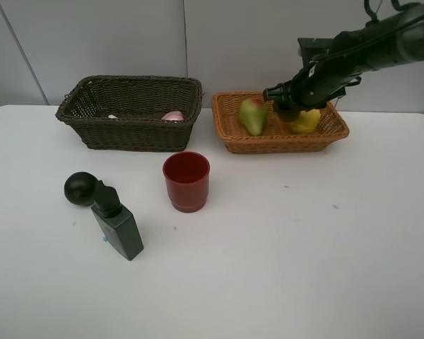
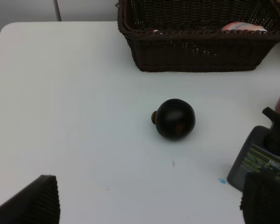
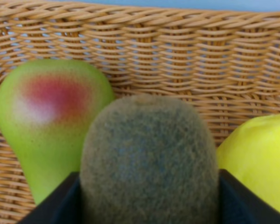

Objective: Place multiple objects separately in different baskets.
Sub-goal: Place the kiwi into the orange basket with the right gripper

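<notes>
Over the orange-tan basket, right jaws clamp the kiwi between pear and lemon, probably not yet seated; next: lower, release; left jaws wide apart.

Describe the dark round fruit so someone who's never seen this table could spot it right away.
From the dark brown basket at the back left of the white table, look forward to the dark green bottle standing upright. The dark round fruit sits just off the bottle: the only glossy, near-black ball, unlike the boxy bottle and red cup.
</notes>
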Robot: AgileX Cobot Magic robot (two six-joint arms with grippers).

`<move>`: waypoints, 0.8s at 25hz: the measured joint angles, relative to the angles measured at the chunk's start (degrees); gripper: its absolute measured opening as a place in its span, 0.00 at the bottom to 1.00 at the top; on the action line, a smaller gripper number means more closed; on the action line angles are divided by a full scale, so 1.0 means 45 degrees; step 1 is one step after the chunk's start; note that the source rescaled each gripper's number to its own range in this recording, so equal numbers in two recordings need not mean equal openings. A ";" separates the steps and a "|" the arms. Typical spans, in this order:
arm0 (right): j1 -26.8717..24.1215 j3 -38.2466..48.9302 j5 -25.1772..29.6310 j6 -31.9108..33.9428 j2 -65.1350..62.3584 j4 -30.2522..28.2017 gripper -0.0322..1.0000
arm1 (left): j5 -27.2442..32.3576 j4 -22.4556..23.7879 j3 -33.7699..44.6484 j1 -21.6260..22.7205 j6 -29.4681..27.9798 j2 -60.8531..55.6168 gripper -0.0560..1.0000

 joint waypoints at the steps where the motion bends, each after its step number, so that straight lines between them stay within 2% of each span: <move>1: 0.0000 0.0000 0.0000 0.0000 0.0000 0.0000 0.53 | 0.0000 0.0000 0.0000 0.0000 0.0000 0.0000 1.00; 3: 0.0000 0.0000 0.0000 0.0000 0.0000 0.0000 0.54 | 0.0000 0.0000 0.0000 0.0000 0.0000 0.0000 1.00; 4: 0.0000 0.0000 0.0000 0.0000 0.0000 0.0000 0.60 | 0.0000 0.0000 0.0000 0.0000 0.0000 0.0000 1.00; 6: 0.0000 0.0000 -0.0016 0.0000 0.0000 0.0000 0.83 | 0.0000 0.0000 0.0000 0.0000 0.0000 0.0000 1.00; 7: 0.0000 0.0000 -0.0026 0.0000 0.0000 0.0000 0.90 | 0.0000 0.0000 0.0000 0.0000 0.0000 0.0000 1.00; 9: 0.0000 0.0000 -0.0026 0.0000 0.0000 0.0011 0.96 | 0.0000 0.0000 0.0000 0.0000 0.0000 0.0000 1.00; 16: 0.0000 0.0000 0.0014 0.0000 0.0000 0.0025 1.00 | 0.0000 0.0000 0.0000 0.0000 0.0000 0.0000 1.00; 20: 0.0000 0.0000 0.0512 0.0000 -0.0299 0.0010 1.00 | 0.0000 0.0000 0.0000 0.0000 0.0000 0.0000 1.00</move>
